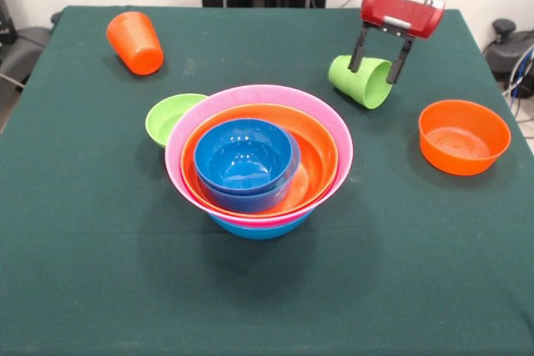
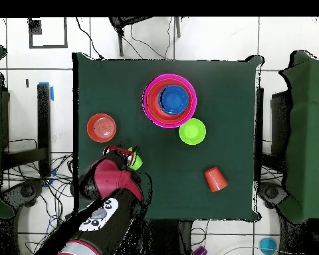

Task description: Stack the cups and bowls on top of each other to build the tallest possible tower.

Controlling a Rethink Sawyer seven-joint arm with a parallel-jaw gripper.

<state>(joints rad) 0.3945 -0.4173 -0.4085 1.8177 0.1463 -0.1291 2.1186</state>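
Observation:
My gripper (image 1: pixel 373 74) has its fingers on either side of the lime-green cup (image 1: pixel 367 91), which is tilted on its side at the right rear of the table; it appears shut on it. In the overhead view the gripper (image 2: pixel 127 155) and cup (image 2: pixel 136 161) show at the lower left. The tower (image 1: pixel 259 156) stands at the middle: a large blue bowl (image 1: pixel 260 228) as base, then a pink bowl (image 1: pixel 259 96), an orange bowl (image 1: pixel 319 156) and a smaller blue bowl (image 1: pixel 244 154) nested inside. The orange ribbed cup (image 1: pixel 136 42) lies on its side at the far left.
A small lime-green bowl (image 1: pixel 169 118) sits against the tower's left side. A small orange bowl (image 1: pixel 463 136) stands alone at the right. Overhead, the tower (image 2: pixel 169 101), green bowl (image 2: pixel 192 131), orange bowl (image 2: pixel 101 127) and orange cup (image 2: pixel 215 178) show on the green table (image 2: pixel 235 86).

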